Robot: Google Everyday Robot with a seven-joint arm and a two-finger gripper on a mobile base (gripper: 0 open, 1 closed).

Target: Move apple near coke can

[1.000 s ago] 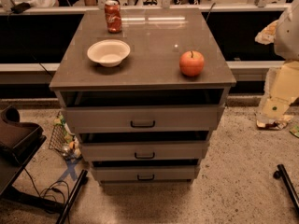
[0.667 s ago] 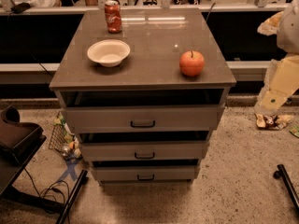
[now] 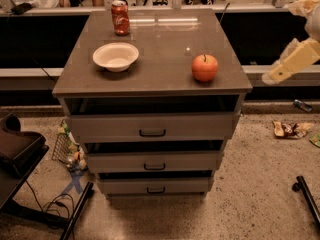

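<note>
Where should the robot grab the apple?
Probably around the wide middle of the apple, coming down from above, squeezing either side of the stem: it sits upright with bare tabletop around it. The gripper hangs beyond the tabletop's right edge.

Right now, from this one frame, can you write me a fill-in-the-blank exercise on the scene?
1. The can stands just behind the ___.
2. The cabinet has ___ drawers.
3. The gripper hangs beside the cabinet, off the side nearest the ___.
Missing words: bowl; three; apple.
</note>
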